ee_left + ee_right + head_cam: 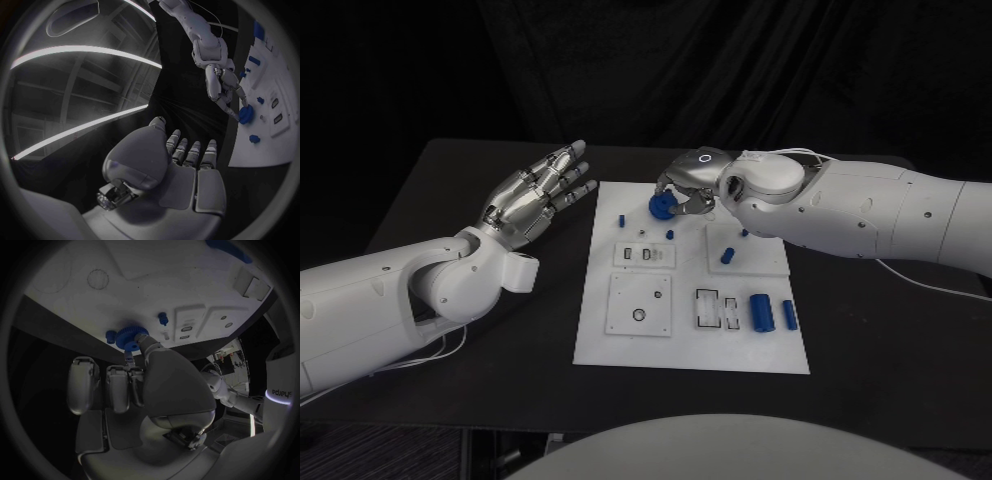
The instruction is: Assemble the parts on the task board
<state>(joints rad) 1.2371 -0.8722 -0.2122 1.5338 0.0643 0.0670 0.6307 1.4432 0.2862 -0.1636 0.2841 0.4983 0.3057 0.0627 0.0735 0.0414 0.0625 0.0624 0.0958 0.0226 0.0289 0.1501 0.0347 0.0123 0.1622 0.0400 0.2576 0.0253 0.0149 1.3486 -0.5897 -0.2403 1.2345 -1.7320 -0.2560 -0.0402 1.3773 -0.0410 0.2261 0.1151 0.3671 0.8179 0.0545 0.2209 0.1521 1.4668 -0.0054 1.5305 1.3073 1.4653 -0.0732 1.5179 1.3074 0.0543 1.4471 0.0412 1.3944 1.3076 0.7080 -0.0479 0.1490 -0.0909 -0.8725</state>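
Observation:
The white task board (689, 345) lies in the middle of the black table. My right hand (687, 188) hovers over the middle of the board's far part and pinches a blue gear (662, 207) between thumb and fingers. The right wrist view shows the gear (129, 336) at the fingertips (139, 342), close above the board (125, 285), beside a small blue peg (163, 318). My left hand (538, 196) is open with fingers spread, held over the table left of the board and touching nothing. From the left wrist, the left hand (181, 170) faces the right hand (222, 87) and the gear (245, 115).
Small blue pegs stand on the board at its far part (622, 217), (671, 235), (728, 256). Two blue cylinders (762, 312), (790, 314) lie near the board's right edge beside rectangular slots (710, 307). A raised plate with a round hole (640, 303) sits on the near left.

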